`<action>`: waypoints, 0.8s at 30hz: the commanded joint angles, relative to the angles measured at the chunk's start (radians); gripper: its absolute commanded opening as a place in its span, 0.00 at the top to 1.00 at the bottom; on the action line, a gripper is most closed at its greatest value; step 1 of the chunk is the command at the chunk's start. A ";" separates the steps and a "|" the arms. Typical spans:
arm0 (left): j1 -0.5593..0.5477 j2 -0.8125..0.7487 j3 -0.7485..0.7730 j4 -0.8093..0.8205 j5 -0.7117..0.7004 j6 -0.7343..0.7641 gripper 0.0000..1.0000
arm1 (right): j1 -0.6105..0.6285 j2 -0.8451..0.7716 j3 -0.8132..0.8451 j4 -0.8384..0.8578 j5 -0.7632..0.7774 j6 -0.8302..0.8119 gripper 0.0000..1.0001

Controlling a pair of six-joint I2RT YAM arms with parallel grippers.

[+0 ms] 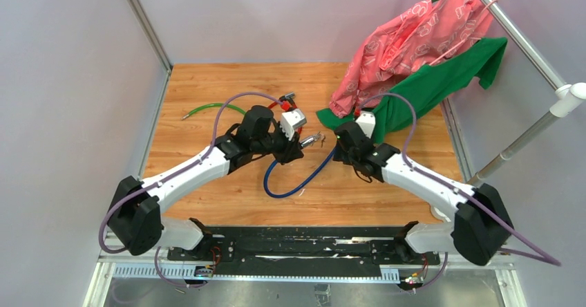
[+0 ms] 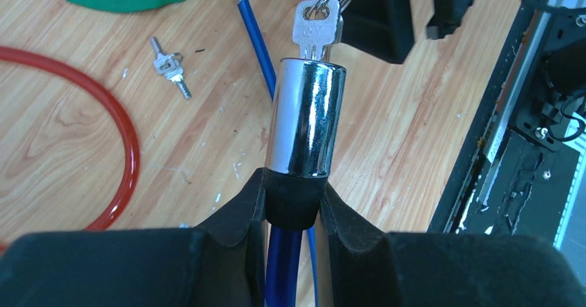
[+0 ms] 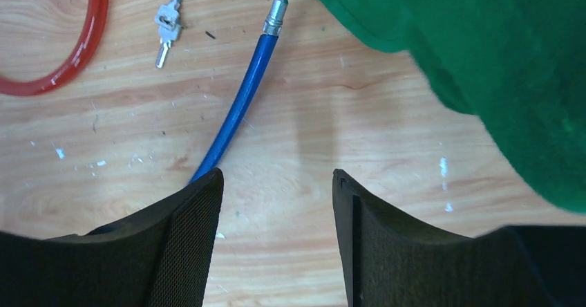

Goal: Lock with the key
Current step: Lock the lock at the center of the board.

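Observation:
My left gripper (image 2: 294, 182) is shut on the black collar of the blue cable's chrome lock cylinder (image 2: 306, 117) and holds it above the table. A small silver key (image 2: 316, 27) with a ring sticks in the cylinder's far end. In the top view the left gripper (image 1: 294, 144) and the key (image 1: 311, 140) are at mid-table. My right gripper (image 3: 276, 182) is open and empty well above the wood, to the right of the key (image 1: 343, 141). The blue cable (image 3: 242, 103) ends in a free metal pin (image 3: 276, 10) at the edge of the green cloth.
A second small bunch of keys (image 2: 169, 66) lies flat on the wood, also in the right wrist view (image 3: 167, 23). A red cable loop (image 2: 128, 148) lies beside it. A green cable (image 1: 211, 108) lies far left. Green cloth (image 3: 484, 44) and a pink garment (image 1: 408, 37) hang at the back right.

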 commanded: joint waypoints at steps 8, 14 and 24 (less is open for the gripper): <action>0.021 -0.067 -0.087 0.114 0.004 -0.120 1.00 | -0.014 0.345 0.181 0.102 -0.019 0.148 0.38; 0.024 -0.081 -0.106 0.142 0.002 -0.133 1.00 | -0.023 0.499 0.253 0.084 0.009 0.123 0.39; 0.027 -0.093 -0.121 0.160 0.005 -0.149 1.00 | -0.052 0.615 0.263 0.089 -0.056 0.077 0.51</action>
